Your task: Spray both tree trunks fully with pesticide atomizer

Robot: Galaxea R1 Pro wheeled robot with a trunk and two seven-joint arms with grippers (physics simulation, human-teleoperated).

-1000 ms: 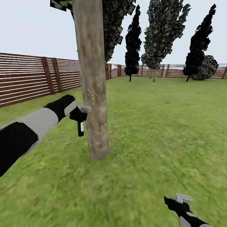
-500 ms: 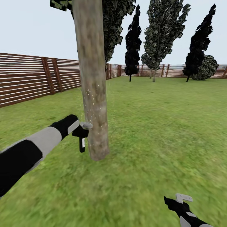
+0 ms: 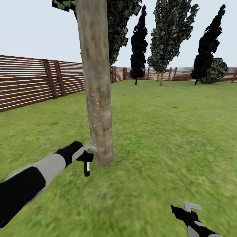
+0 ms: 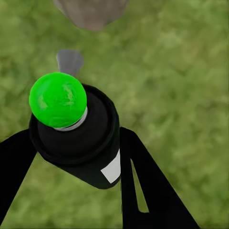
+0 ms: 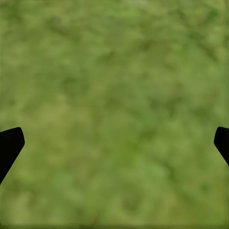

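A thick mottled grey-brown tree trunk (image 3: pixel 97 82) rises from the grass just ahead, left of centre. Pale spray specks (image 3: pixel 97 113) dot its lower part. My left gripper (image 3: pixel 86 157) is low beside the trunk's base, shut on the pesticide atomizer (image 3: pixel 87 168), which hangs dark below the fingers. In the left wrist view the atomizer (image 4: pixel 78 140) is a black can with a bright green dome, gripped between two black fingers (image 4: pixel 143 191), with the trunk's foot (image 4: pixel 90 12) beyond it. My right gripper (image 3: pixel 189 210) hangs open over bare grass at the lower right, holding nothing.
A brown slatted fence (image 3: pixel 29 82) runs along the left and across the back. Dark narrow trees (image 3: pixel 139 46) and a rounded bush (image 3: pixel 215 70) stand by the far fence. Green lawn (image 3: pixel 171 131) stretches wide to the right of the trunk.
My left arm has moved down along the trunk with the atomizer, from about mid-height to near the base. The specks reach lower on the bark. The right arm has not moved.
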